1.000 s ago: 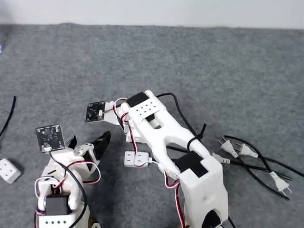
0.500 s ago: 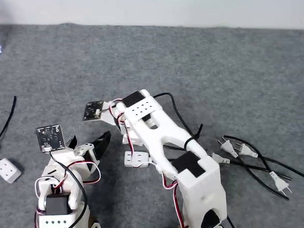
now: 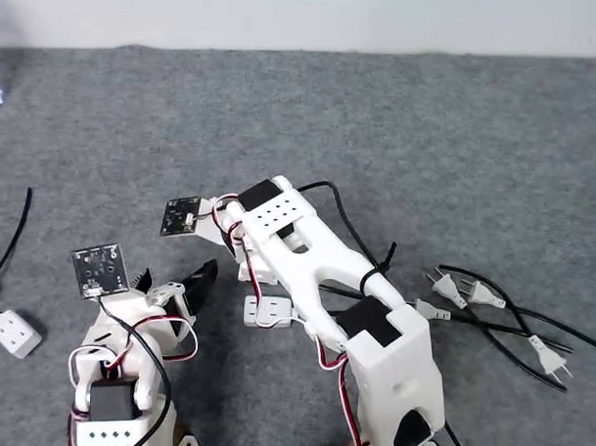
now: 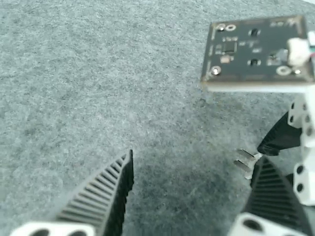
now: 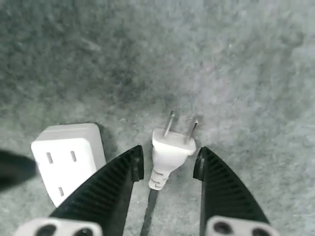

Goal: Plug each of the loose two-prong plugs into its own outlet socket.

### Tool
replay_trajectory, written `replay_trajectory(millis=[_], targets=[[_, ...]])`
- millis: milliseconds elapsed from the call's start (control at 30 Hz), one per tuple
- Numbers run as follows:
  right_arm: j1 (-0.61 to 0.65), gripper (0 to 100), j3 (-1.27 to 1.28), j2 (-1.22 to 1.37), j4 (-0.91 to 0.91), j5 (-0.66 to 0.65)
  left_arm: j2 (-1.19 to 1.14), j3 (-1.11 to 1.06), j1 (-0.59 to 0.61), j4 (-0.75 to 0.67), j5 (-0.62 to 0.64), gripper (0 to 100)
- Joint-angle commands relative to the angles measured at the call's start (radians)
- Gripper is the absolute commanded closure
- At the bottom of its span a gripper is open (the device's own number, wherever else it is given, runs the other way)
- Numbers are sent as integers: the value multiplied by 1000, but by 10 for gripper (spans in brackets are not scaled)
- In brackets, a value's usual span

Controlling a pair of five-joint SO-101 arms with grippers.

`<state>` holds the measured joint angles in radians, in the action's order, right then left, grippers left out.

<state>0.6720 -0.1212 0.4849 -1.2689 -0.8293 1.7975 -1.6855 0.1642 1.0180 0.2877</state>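
The worktop (image 3: 458,140) wears rough, matt grey cloth — felt-like. The plug (image 5: 172,147) and outlet socket (image 5: 69,157) are smooth white plastic — its prongs (image 5: 170,123) bare metal. The right end effector (image 5: 168,153) has ribbed black plastic fingers (image 5: 113,187).

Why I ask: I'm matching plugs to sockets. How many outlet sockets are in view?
2. The left socket lies by the high view's left edge; the centre socket lies beside the plug between the right gripper's open fingers. The arms may hide more.
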Motion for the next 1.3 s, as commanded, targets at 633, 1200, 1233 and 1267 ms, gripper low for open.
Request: replay_trajectory(millis=[633, 1200, 1233, 1267], targets=[[-62, 741, -44, -13, 31, 12, 5, 2, 0, 3, 8, 641], [-24, 993, -52, 96, 61, 6, 5, 2, 2, 3, 8, 641], [-24, 973, -52, 90, 61, 6, 5, 2, 2, 3, 8, 641], [-25, 962, -52, 85, 61, 6, 5, 2, 2, 3, 8, 641]])
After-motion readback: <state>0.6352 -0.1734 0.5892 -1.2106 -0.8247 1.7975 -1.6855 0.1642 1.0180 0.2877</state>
